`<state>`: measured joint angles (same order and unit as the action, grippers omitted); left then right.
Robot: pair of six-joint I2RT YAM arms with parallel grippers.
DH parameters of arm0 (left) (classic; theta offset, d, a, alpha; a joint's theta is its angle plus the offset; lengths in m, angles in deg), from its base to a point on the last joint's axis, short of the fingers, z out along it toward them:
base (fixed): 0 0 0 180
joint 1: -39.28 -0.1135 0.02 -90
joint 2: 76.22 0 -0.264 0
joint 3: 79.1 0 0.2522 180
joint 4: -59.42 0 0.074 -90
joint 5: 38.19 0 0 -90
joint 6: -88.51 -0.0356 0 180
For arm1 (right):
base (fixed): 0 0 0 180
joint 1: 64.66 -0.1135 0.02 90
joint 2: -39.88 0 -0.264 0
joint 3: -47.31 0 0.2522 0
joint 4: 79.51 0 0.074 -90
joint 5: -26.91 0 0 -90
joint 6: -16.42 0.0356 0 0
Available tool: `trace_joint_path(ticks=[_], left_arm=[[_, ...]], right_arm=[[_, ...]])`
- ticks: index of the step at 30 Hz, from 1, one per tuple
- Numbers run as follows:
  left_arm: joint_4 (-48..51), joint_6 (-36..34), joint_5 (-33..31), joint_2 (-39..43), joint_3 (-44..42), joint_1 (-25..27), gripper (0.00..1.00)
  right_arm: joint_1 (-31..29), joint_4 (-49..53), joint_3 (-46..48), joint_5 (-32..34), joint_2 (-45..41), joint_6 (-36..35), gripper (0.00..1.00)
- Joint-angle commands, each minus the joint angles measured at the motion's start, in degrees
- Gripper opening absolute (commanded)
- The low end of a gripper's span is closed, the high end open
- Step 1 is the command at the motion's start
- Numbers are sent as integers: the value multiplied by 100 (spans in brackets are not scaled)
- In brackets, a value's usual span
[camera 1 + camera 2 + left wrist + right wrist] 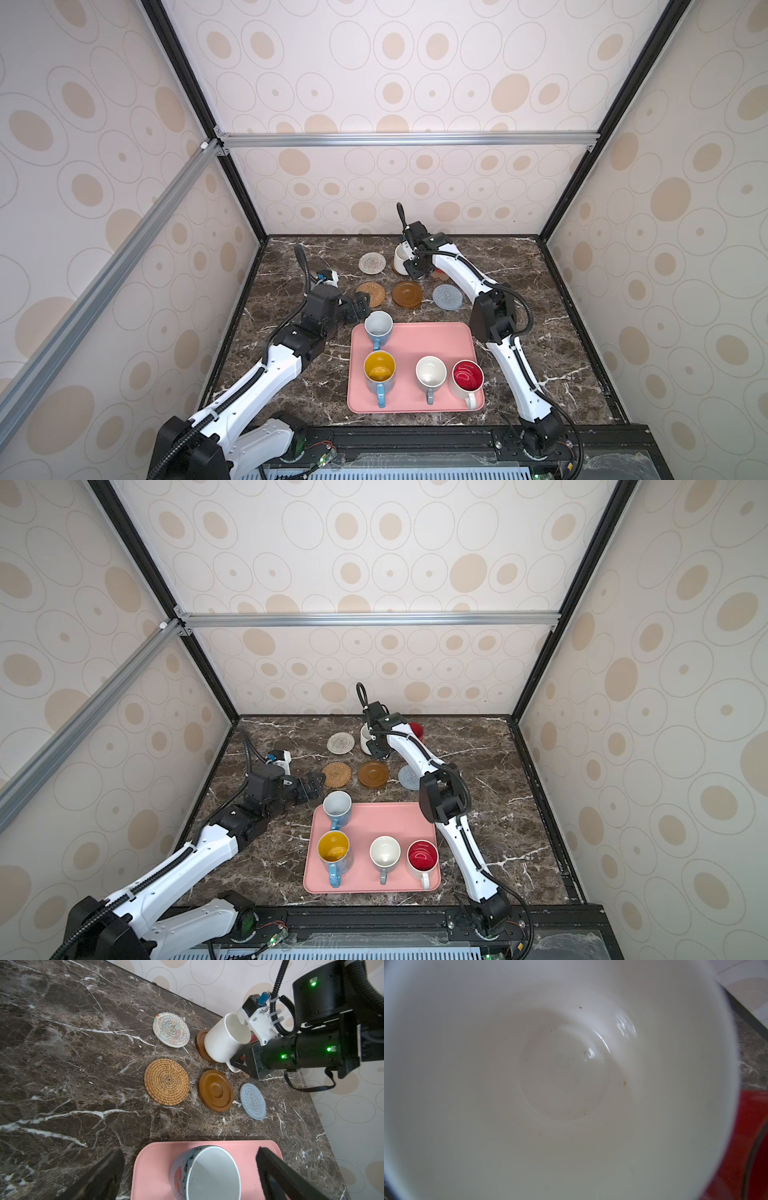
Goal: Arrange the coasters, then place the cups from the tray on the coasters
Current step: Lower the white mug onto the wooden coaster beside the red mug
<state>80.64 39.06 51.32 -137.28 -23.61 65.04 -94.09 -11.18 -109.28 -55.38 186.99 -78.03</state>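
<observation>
Left claw (361, 307) spread wide, just beside the blue mug (378, 325) on the pink tray (432, 340), four coasters (407, 294) laid on the desk (291, 374) beyond, right claw (239, 1062) clamped on the tilted white mug (224, 1043), handle pinched, over a brown disc (200, 1043), red mug (417, 729) behind.

Pink tray (432, 340), white-veined brown marble tabletop (540, 291).

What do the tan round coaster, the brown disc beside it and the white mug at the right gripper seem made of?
The tan round coaster: woven rattan or straw, matt, coiled strands show. The brown disc: likely wood, satin sheen, turned rings; plastic possible. The white mug: apparently glazed ceramic, glossy glints inside.
</observation>
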Motion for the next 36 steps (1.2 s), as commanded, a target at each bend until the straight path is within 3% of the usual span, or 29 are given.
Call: trace_joint_path(ticks=[1,25,36], left_arm=[[27,84,-12,112,10,-47,100],[-18,102,-22,60,5,-45,100],[-22,110,-24,58,6,-45,100]], right_arm=[[42,-351,-290,121,40,-97,5],[78,-588,-299,126,297,-74,6],[95,-546,-290,179,299,-103,20]])
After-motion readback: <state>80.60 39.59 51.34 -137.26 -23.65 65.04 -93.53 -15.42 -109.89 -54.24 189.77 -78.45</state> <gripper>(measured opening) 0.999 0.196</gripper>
